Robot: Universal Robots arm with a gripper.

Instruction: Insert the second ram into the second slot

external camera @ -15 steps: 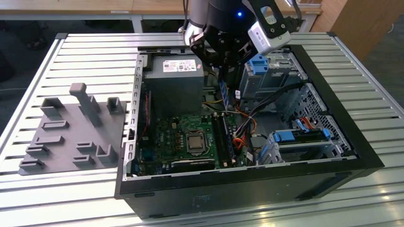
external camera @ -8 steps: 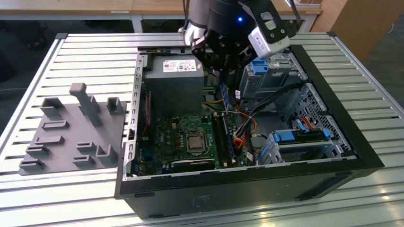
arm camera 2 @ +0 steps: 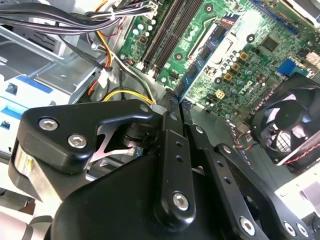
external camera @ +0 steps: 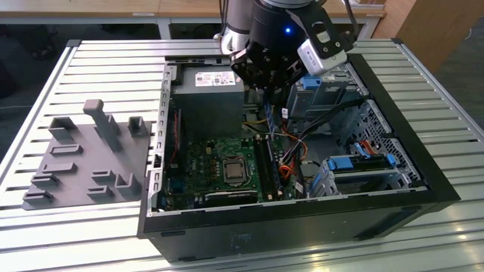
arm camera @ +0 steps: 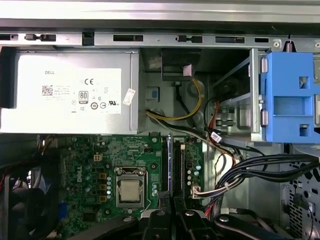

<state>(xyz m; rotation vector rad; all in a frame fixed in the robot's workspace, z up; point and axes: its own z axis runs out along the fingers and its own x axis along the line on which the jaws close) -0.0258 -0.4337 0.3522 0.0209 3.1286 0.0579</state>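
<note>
In the upper centre of the exterior view, the tool (external camera: 271,93) is clamped on the second ram (external camera: 270,116) (upright, edge-on) over the memory slots (arm camera: 180,167). The open computer case (external camera: 302,207) contains motherboard (external camera: 204,164), power supply (external camera: 208,107), cables (arm camera: 260,165).

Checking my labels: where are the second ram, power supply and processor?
second ram (arm camera: 169,165): first wrist view, its thin blue edge.
power supply (arm camera: 70,92): first wrist view, its white label.
processor (arm camera: 130,192): first wrist view, its metal lid.
</note>
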